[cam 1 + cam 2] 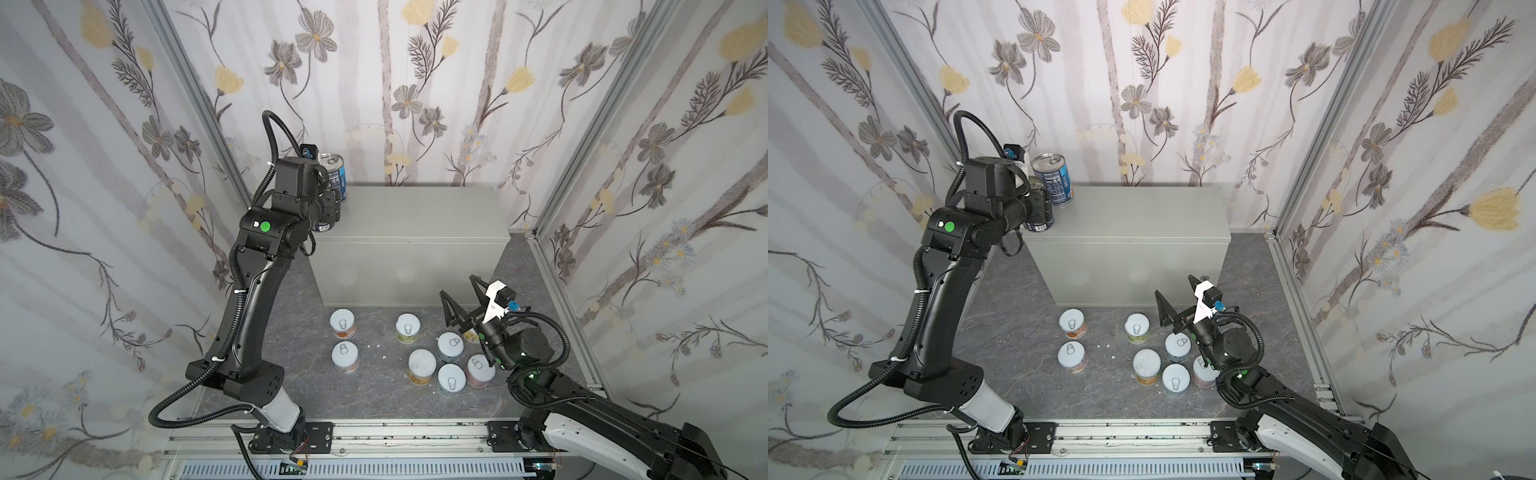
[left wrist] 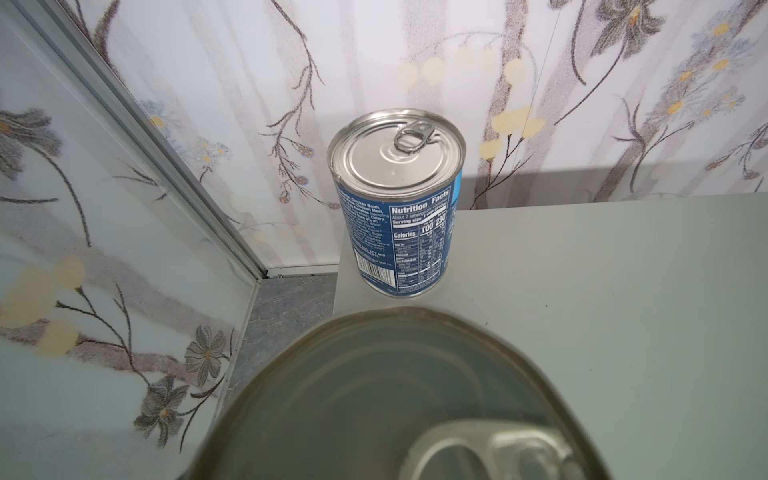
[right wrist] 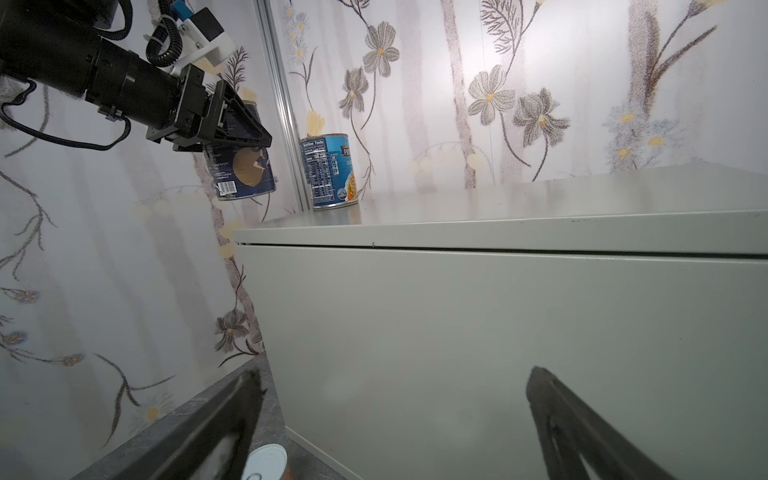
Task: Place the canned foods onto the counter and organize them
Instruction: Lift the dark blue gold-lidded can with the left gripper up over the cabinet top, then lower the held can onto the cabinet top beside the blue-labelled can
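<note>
Clamping the upright dark-blue can (image 3: pixel 243 174), the left gripper (image 3: pixel 249 141) is holding it above the counter's (image 1: pixel 415 216) left edge, just in front of the standing blue can (image 2: pixel 399 208) (the right gripper (image 1: pixel 457 286) is hovering spread wide, farther off, over the floor cans (image 1: pixel 422 363)).

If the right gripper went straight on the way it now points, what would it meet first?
Probably the front face of the counter: in the right wrist view that grey panel fills the gap between the fingers of the open right gripper, with nothing showing in between. Depth is unclear.
</note>
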`<act>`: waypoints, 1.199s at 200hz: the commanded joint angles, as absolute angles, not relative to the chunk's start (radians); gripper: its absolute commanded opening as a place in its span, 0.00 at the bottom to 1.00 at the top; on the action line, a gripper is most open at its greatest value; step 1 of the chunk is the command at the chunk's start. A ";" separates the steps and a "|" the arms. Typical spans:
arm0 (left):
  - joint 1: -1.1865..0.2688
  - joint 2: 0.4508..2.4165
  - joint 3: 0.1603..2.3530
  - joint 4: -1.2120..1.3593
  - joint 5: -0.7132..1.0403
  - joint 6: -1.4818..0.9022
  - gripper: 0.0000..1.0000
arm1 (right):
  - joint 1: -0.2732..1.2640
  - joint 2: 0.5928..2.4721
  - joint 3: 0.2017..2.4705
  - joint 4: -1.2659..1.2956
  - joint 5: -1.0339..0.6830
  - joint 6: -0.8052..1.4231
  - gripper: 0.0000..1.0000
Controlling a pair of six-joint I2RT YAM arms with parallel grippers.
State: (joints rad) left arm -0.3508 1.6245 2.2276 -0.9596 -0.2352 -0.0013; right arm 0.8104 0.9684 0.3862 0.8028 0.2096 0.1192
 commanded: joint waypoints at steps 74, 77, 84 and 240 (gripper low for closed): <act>-0.194 1.554 2.031 -0.676 0.143 -0.010 0.00 | 0.811 0.999 0.403 0.826 0.236 0.115 1.00; -0.190 1.555 2.028 -0.672 0.151 -0.006 0.00 | 0.811 1.000 0.405 0.826 0.236 0.114 1.00; -0.187 1.554 2.023 -0.666 0.164 0.002 0.00 | 0.811 1.003 0.407 0.827 0.238 0.114 1.00; -0.167 1.615 2.006 -0.606 0.170 0.124 0.05 | 0.811 1.007 0.412 0.815 0.267 0.118 1.00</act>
